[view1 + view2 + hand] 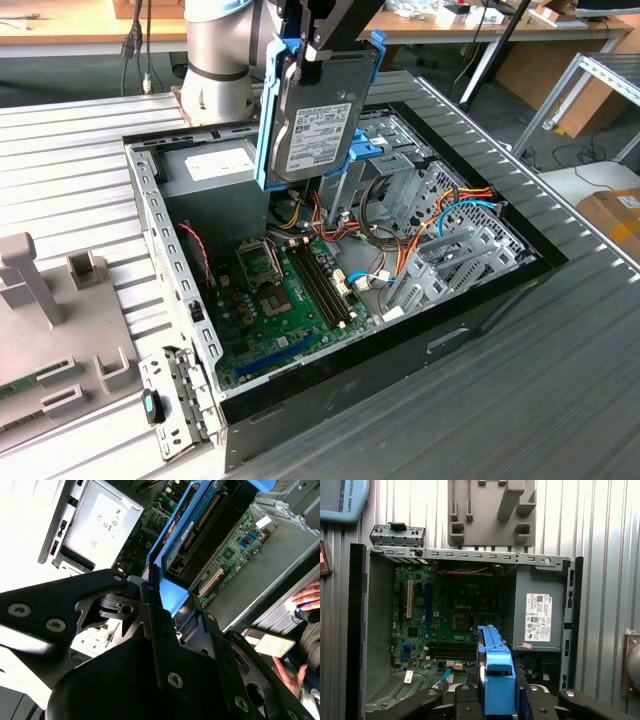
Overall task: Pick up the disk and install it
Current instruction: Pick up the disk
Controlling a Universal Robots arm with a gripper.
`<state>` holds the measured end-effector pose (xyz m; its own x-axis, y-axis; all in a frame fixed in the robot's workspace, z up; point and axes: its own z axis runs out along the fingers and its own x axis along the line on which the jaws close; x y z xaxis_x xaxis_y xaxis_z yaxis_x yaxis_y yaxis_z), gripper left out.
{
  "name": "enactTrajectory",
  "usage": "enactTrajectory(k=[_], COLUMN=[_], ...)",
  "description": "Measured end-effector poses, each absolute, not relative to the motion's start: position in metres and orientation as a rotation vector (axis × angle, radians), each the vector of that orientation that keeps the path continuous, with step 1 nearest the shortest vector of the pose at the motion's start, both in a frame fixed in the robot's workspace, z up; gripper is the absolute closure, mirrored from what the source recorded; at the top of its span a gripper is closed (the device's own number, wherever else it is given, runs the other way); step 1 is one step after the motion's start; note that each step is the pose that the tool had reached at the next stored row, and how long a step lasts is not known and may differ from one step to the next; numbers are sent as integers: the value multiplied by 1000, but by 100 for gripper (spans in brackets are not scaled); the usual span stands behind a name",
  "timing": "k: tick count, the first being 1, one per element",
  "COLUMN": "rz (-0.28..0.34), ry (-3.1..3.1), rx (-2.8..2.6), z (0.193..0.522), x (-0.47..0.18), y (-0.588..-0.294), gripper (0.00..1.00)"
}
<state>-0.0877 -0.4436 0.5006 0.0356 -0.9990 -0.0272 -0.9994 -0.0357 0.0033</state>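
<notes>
The disk (318,112) is a dark grey drive with a white label and blue carrier rails. It hangs upright above the back of the open computer case (400,345), over the drive cage. My gripper (312,45) is shut on its upper end, black fingers clamping the blue carrier. In the first wrist view the disk (495,672) appears edge-on between my fingers (465,696), above the case's motherboard. In the second wrist view the disk (200,522) extends away from the gripper (167,597) toward the case interior.
The case holds a green motherboard (285,300), a grey power supply (215,165) with a white label, coloured cables (450,215) and a blue bracket (367,147). A grey fixture plate (60,340) lies at the exterior view's left. A person's hand (310,597) rests nearby.
</notes>
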Motion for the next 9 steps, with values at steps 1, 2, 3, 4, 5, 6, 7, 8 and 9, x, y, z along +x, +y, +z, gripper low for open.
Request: enactTrajectory(k=[1,2,3,4,5,6,7,8,9], rz=[34,34,34,34,34,34,34,34,34], ry=[2170,2170,2170,2170,2170,2170,2170,2170,2170], rx=[-2249,-2249,-2249,-2249,-2249,-2249,-2249,-2249,-2249], z=[501,501,501,501,501,501,501,501,501], x=[-88,-88,-88,-88,-88,-88,-88,-88,-88], y=[-444,-444,-444,-444,-444,-444,-444,-445,-447], gripper=[64,64,64,64,64,64,64,64,64])
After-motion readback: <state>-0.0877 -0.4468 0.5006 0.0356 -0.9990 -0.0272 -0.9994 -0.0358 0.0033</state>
